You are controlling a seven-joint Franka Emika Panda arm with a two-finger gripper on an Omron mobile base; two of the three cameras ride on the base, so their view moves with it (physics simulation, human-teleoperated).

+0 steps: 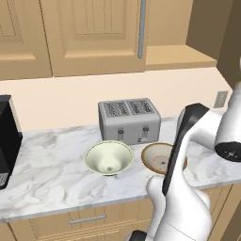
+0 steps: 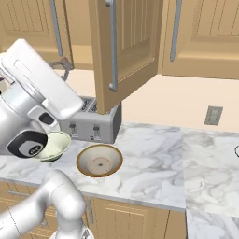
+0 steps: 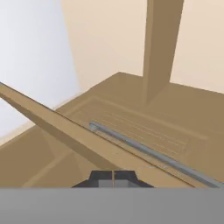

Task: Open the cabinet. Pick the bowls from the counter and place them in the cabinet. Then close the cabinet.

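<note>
One door [image 2: 128, 51] of the cabinet [image 1: 94, 37] stands swung out over the counter [image 2: 154, 158], and its shelf [image 1: 179, 56] lies bare behind it. In the hand view my gripper [image 3: 113, 178] is shut with nothing between its tips. It sits just behind the open door's edge [image 3: 65, 131], and the silver bar handle [image 3: 148, 151] runs beyond it. The cream bowl [image 1: 109, 157] and the brown-rimmed bowl [image 2: 99, 161] sit side by side on the counter in front of the toaster. My arm covers part of each bowl in one base view.
A silver toaster [image 1: 129, 120] stands against the wall behind the bowls. A black appliance [image 1: 7, 141] occupies the counter's left end. A wall outlet [image 2: 213, 115] sits to the right, with bare marble below it. Drawers [image 1: 87, 220] run under the counter.
</note>
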